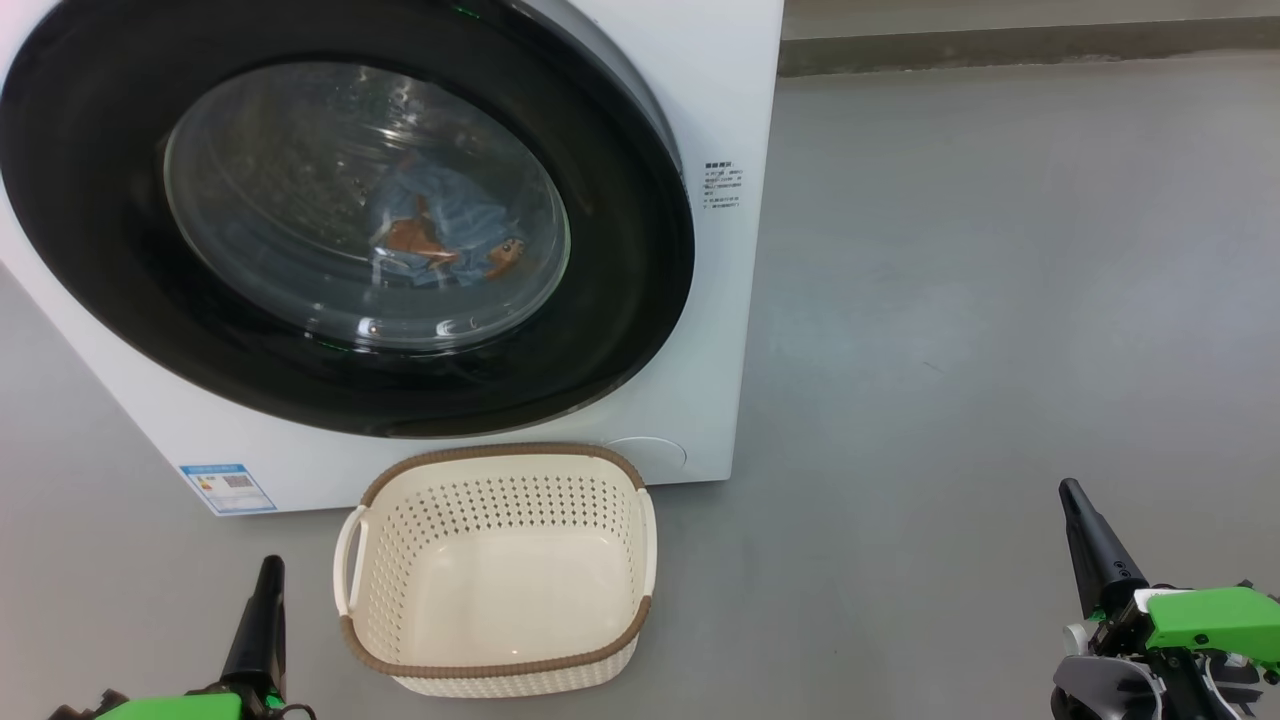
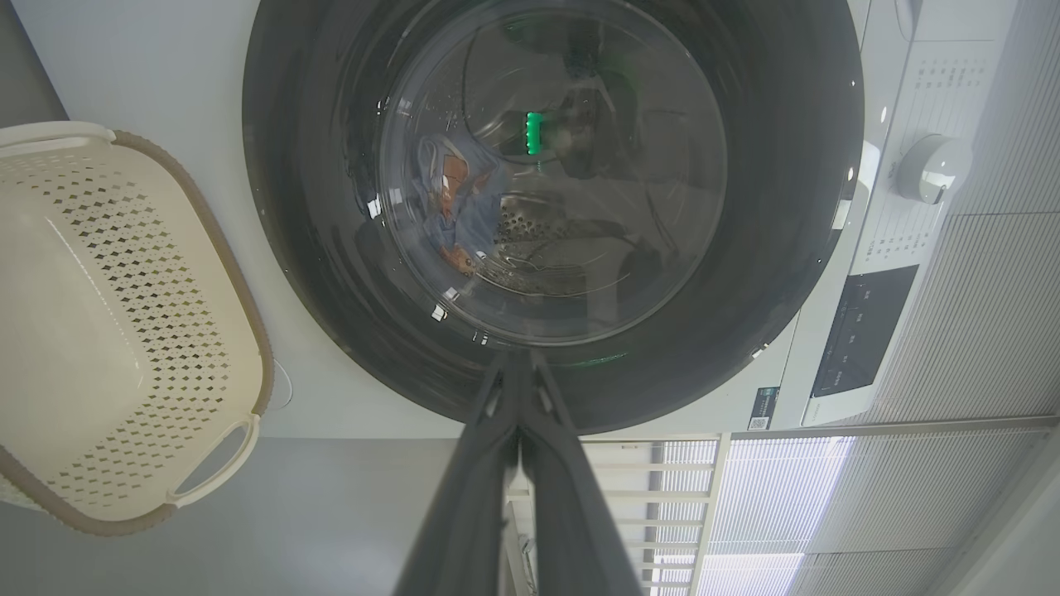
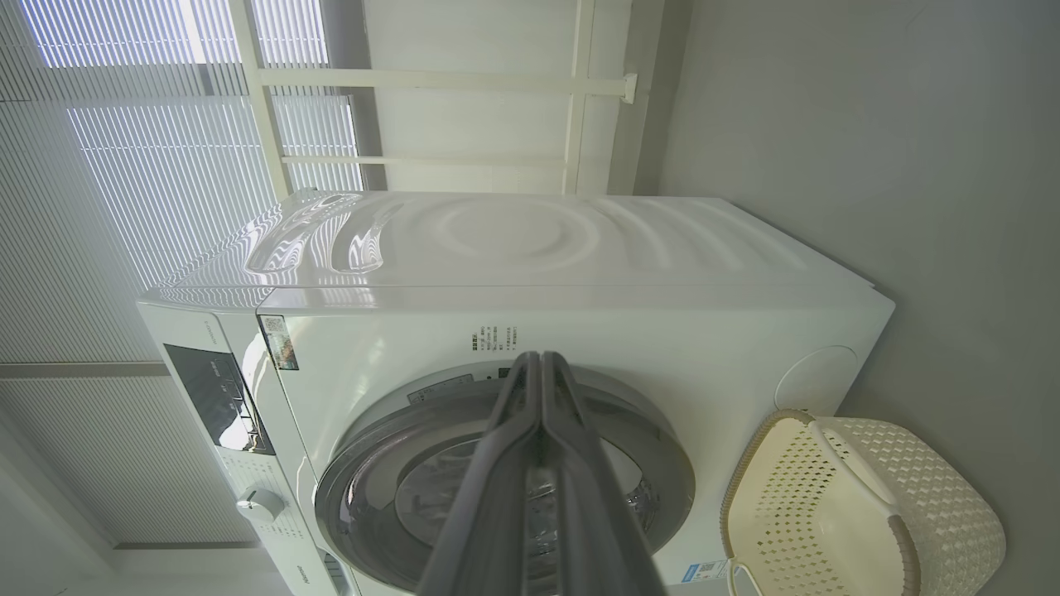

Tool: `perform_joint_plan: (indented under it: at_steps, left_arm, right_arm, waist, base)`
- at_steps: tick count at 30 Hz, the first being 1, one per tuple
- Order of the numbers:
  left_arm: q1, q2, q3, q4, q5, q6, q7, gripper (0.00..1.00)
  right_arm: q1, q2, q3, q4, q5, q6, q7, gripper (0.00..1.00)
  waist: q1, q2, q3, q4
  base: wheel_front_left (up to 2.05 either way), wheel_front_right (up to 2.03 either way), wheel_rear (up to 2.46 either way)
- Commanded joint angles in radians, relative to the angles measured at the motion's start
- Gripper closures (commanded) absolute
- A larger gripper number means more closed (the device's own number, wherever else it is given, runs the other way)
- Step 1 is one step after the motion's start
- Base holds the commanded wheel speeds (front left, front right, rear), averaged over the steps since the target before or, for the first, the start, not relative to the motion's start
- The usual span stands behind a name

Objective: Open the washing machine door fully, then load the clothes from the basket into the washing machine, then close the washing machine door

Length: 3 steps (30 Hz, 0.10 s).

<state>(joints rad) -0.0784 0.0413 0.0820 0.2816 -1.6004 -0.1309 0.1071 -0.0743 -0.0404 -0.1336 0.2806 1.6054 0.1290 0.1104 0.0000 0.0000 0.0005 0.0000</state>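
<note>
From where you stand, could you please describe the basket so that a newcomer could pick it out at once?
Find the big white washing machine with its round, black-ringed door. On the grey floor before it sits the basket. Unlike the smooth white machine, it is cream, perforated, brown-rimmed and empty.

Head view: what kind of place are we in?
Probably a home-style laundry corner: a big white front-loading washing machine, a small cream perforated plastic basket on a smooth grey floor, and white slatted window blinds nearby.
</note>
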Motion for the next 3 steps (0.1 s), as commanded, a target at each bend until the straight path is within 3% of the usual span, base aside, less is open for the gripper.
perform_joint_plan:
  at_steps: [1,3]
  left_arm:
    - [-0.037,0.009,0.033,-0.031,-0.007,0.000,0.007,1.00]
    - [-0.037,0.009,0.033,-0.031,-0.007,0.000,0.007,1.00]
  right_arm:
    - [-0.041,-0.010,0.018,-0.030,0.002,0.002,0.004,1.00]
    - [-0.041,-0.010,0.018,-0.030,0.002,0.002,0.004,1.00]
  waist:
    - [0.0000,0.0000,0.000,0.000]
    - [0.0000,0.0000,0.000,0.000]
  base:
    - [0.00,0.00,0.00]
    - [0.00,0.00,0.00]
